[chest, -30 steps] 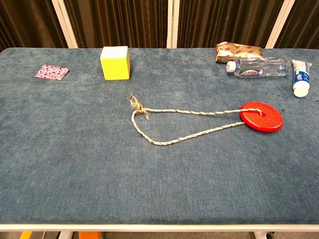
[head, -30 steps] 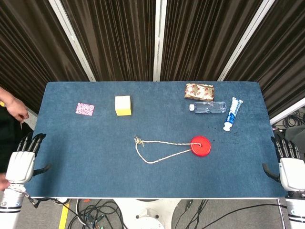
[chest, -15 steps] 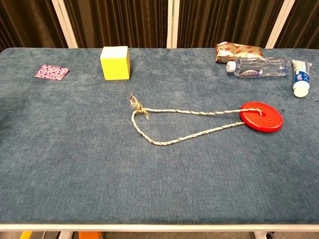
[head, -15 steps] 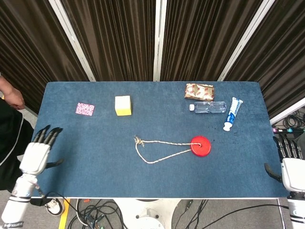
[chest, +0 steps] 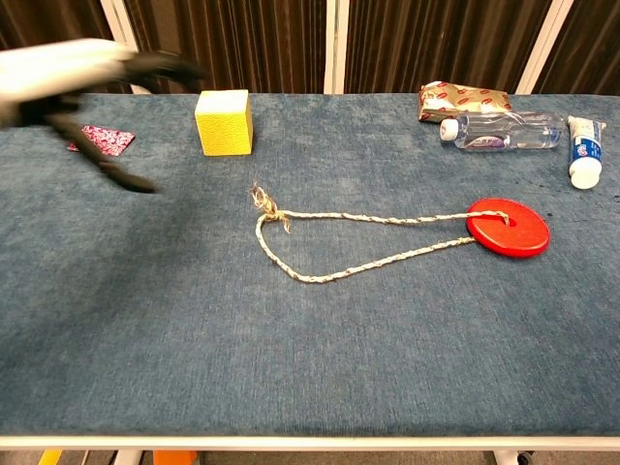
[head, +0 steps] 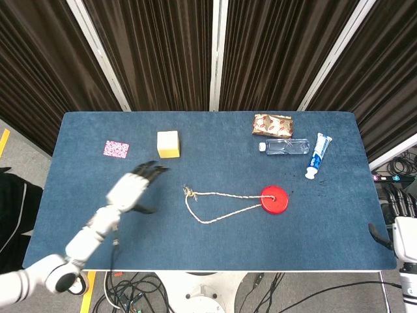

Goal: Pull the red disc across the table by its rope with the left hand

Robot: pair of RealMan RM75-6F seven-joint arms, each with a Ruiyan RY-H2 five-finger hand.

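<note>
The red disc (head: 274, 199) lies flat on the blue table (head: 91, 130), right of centre, with its rope (head: 215, 207) looping leftward to a knotted end near the table's middle. The left hand (head: 132, 189) hovers above the table, left of that knot and apart from it, just below the yellow block (head: 168, 144); its fingers are spread and it holds nothing. The right hand (head: 402, 229) sits off the table's right edge, open and holding nothing.

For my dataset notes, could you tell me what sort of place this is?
Probably a robot lab test station: a blue felt-covered table backed by dark pleated curtains, with loose cables on the floor beneath.
</note>
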